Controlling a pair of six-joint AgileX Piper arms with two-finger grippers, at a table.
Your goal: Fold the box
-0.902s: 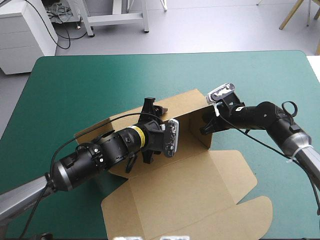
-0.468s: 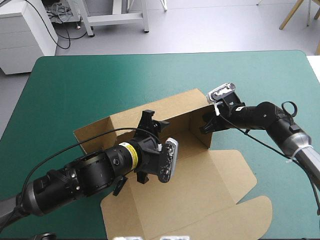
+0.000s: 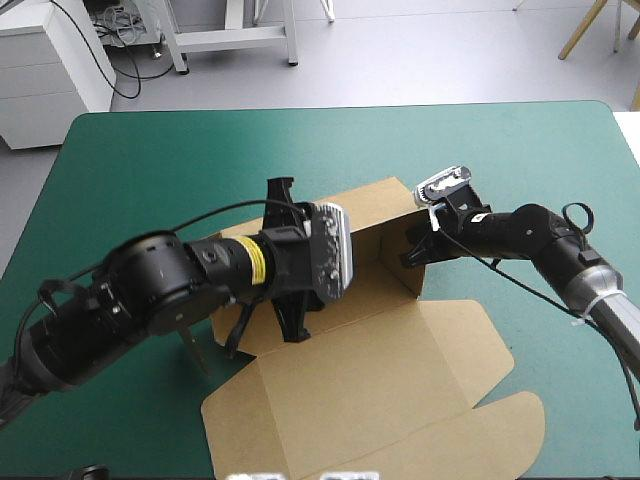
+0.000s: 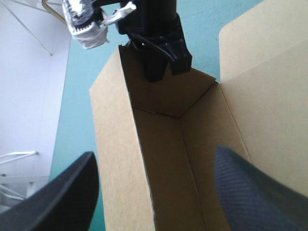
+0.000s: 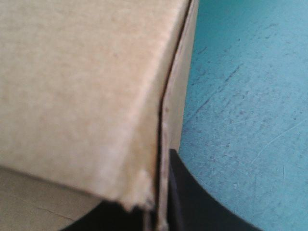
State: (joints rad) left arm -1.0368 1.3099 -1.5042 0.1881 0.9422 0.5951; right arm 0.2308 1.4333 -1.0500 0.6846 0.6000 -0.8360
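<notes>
The brown box (image 3: 400, 360) lies mid-table with its long walls raised and its lid flat toward the front edge. My left gripper (image 3: 305, 262) hovers open over the tray's left half and hides that end. In the left wrist view it (image 4: 156, 159) looks along the tray (image 4: 197, 144), one finger outside the far wall and one over the floor. My right gripper (image 3: 413, 252) is shut on the right end wall, and it also shows in the left wrist view (image 4: 159, 62). Up close, board (image 5: 82, 86) sits between its fingers (image 5: 192, 207).
Bare teal-green cover (image 3: 200, 150) stretches beyond the box to the far edge and along the left side. More cover (image 3: 580, 400) shows right of the flat lid, under the right arm.
My left gripper first drew back toward the front over the lid's fold, then swung toward the far wall and rose. The right gripper kept its hold without moving.
</notes>
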